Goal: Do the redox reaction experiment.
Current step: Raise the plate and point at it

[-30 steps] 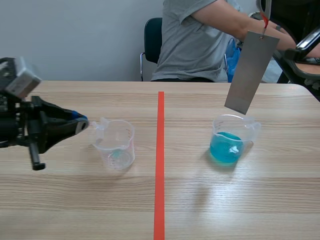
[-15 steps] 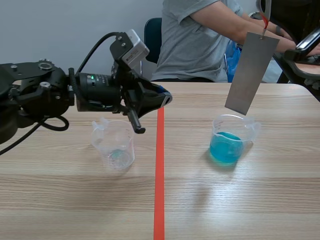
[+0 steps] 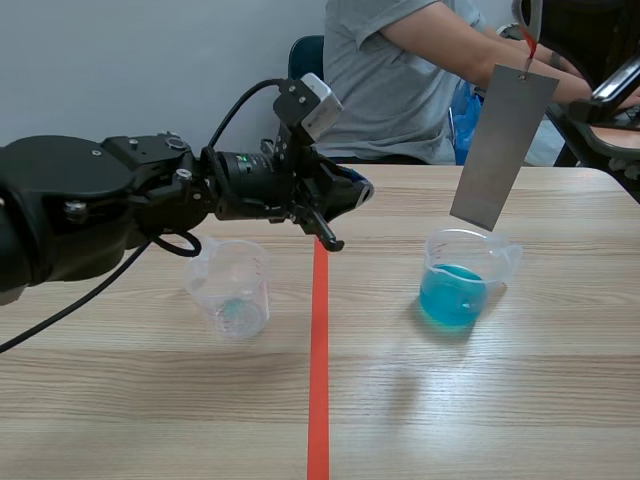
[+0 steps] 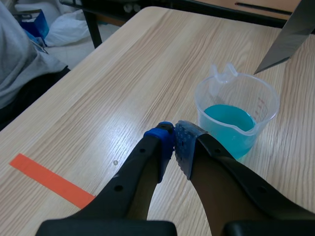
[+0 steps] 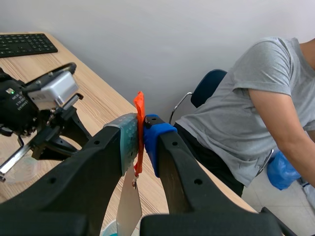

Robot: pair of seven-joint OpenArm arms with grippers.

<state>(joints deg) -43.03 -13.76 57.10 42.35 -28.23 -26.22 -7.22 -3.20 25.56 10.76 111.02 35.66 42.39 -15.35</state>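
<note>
Where the pale wooden desk (image 3: 520, 400) runs back to a grey wall (image 3: 150, 70), a person (image 3: 390, 80) sits on a dark chair (image 3: 303, 70). An orange-red line (image 3: 318, 380) splits the top, with an empty beaker (image 3: 232, 285) left of it and a blue beaker (image 3: 455, 290) right. The left arm (image 3: 100, 205) reaches across above the empty one, the left jaws closed on nothing. A grey plate (image 3: 500, 140) hangs over the blue beaker. The right wrist view shows the right jaws pinching the plate's red ribbon (image 5: 139, 123), and a keyboard (image 5: 24, 45).
</note>
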